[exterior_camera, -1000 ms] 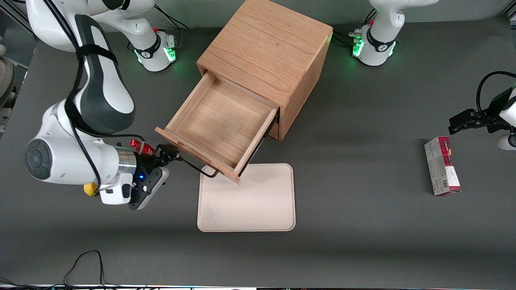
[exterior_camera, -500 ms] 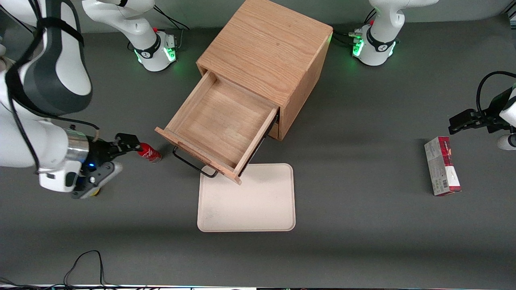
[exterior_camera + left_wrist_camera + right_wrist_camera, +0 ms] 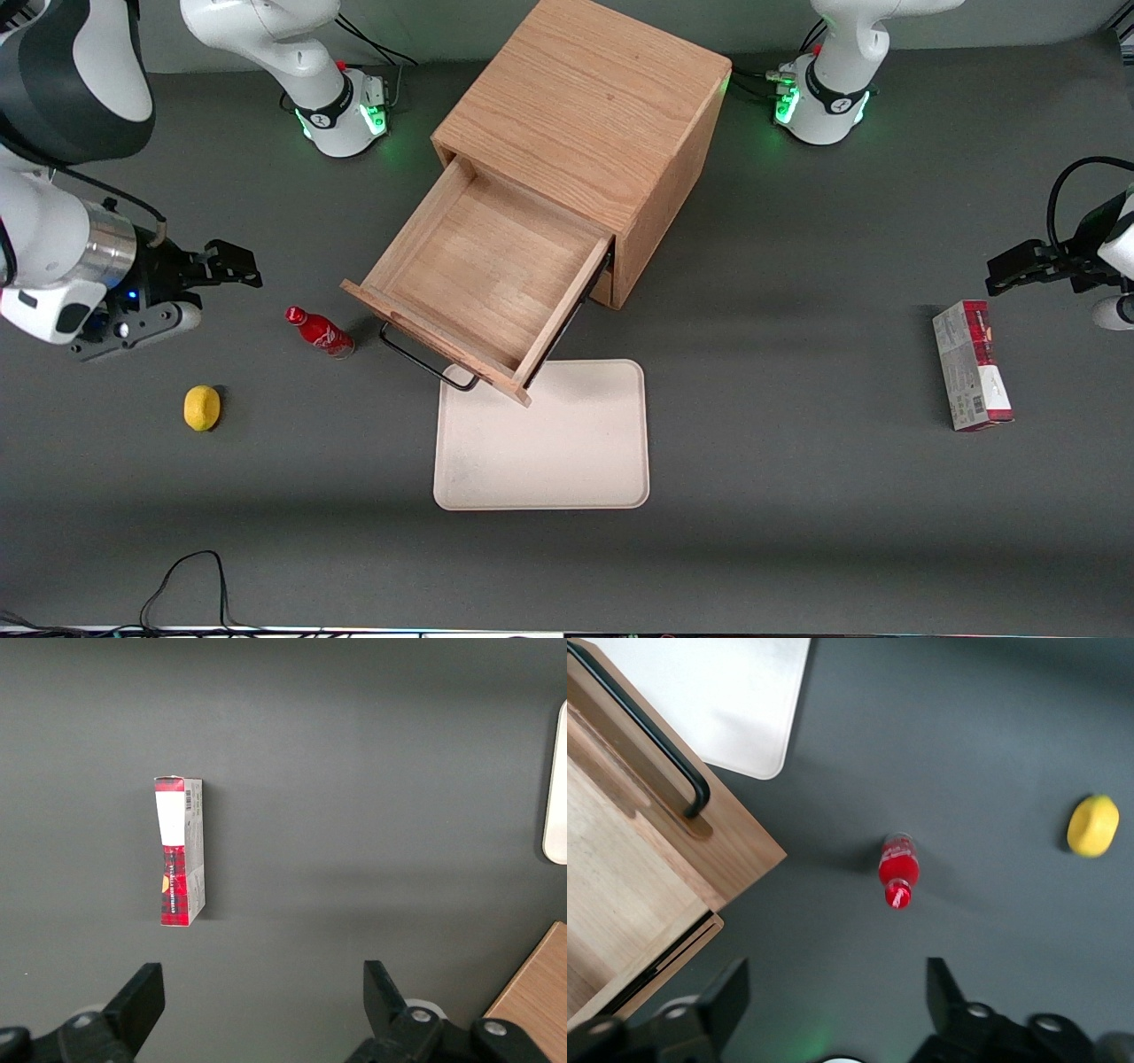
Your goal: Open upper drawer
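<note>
The upper drawer (image 3: 485,266) of the oak cabinet (image 3: 589,106) stands pulled far out, its inside bare. Its black bar handle (image 3: 429,359) faces the front camera, above the tray's edge. In the right wrist view the drawer (image 3: 629,859) and its handle (image 3: 648,737) show with nothing touching them. My gripper (image 3: 234,265) hangs well away from the drawer, toward the working arm's end of the table, a little farther from the front camera than the red bottle. Its fingers (image 3: 729,992) are spread wide: the gripper (image 3: 833,990) is open and holds nothing.
A small red bottle (image 3: 319,330) lies between my gripper and the drawer front. A yellow lemon (image 3: 202,408) rests nearer the front camera. A beige tray (image 3: 542,434) lies in front of the drawer. A red-and-grey box (image 3: 971,365) lies toward the parked arm's end.
My gripper has come off the handle's end and drawn away toward the working arm's end, passing over the bottle and uncovering the lemon. The drawer stays pulled out as it was.
</note>
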Robot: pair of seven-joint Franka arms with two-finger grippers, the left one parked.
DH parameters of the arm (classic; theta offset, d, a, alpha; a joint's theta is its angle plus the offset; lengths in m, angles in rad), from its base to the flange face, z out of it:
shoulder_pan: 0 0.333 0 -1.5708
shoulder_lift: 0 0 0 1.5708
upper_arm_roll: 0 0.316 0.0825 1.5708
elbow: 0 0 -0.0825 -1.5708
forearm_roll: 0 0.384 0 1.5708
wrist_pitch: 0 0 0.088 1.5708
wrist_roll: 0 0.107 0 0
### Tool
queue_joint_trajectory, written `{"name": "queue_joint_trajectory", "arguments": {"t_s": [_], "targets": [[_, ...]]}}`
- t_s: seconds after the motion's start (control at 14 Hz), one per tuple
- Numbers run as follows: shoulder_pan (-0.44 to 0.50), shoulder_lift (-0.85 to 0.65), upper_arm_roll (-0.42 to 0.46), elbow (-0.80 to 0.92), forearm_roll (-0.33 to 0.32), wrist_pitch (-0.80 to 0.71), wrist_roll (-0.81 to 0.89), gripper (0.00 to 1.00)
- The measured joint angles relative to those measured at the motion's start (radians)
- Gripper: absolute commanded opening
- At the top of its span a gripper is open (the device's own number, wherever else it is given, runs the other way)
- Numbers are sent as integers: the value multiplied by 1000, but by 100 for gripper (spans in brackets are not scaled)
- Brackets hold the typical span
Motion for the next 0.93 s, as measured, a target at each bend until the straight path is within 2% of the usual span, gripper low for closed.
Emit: {"name": "queue_joint_trajectory", "arguments": {"t_s": [0.14, 0.43, 0.93], "targets": [[0, -95, 0, -120, -38, 57, 7, 100], [0, -227, 0, -264, -61, 85, 7, 100], [0, -227, 0, -298, -62, 96, 20, 100]]}}
